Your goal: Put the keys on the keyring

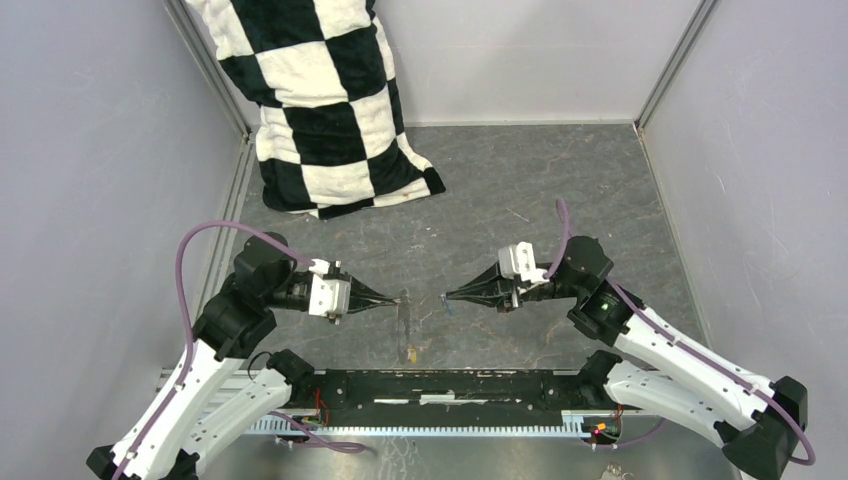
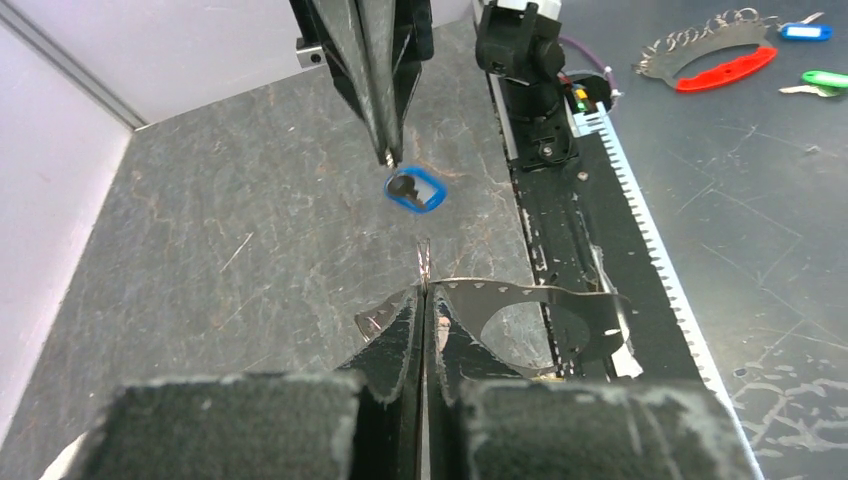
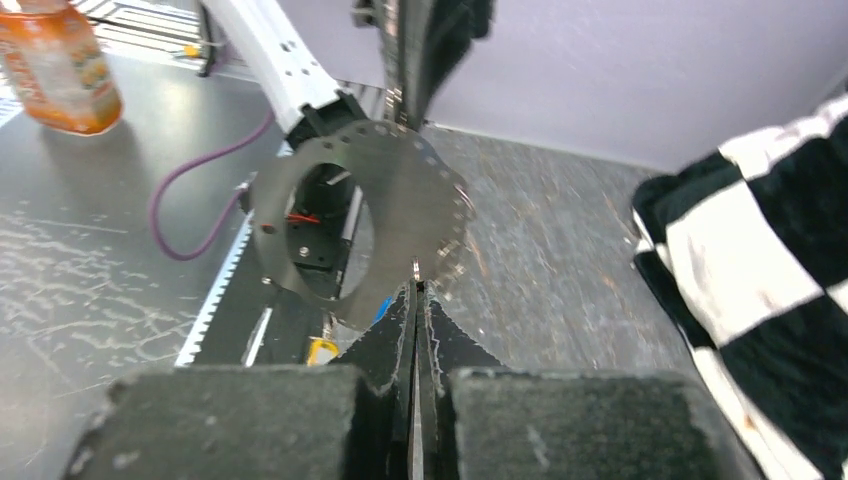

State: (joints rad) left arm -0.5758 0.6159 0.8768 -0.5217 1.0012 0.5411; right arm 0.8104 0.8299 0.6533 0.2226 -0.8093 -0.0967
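The keyring [image 3: 405, 205] is a flat, thin silver-grey ring with small holes along its rim. It hangs edge-on in the top view [image 1: 404, 322]. My left gripper [image 1: 398, 299] is shut on its upper rim, with the band [image 2: 545, 300] running off to the right of the fingertips. My right gripper [image 1: 448, 296] faces it a short gap away, shut on the blue key; the blue head [image 2: 414, 190] dangles below its tip [image 2: 388, 155]. In the right wrist view a sliver of metal pokes from the closed tips [image 3: 415, 290], just before the ring's face. A yellow key head [image 3: 320, 350] shows below the ring.
A black-and-white checkered cloth [image 1: 330, 100] lies at the back left. The black base rail [image 1: 450, 385] runs along the near edge. Beyond the rail lie blue and green key tags [image 2: 725, 65] and a curved metal piece with a red handle. An orange bottle [image 3: 60, 65] stands off the table. Grey walls close in both sides.
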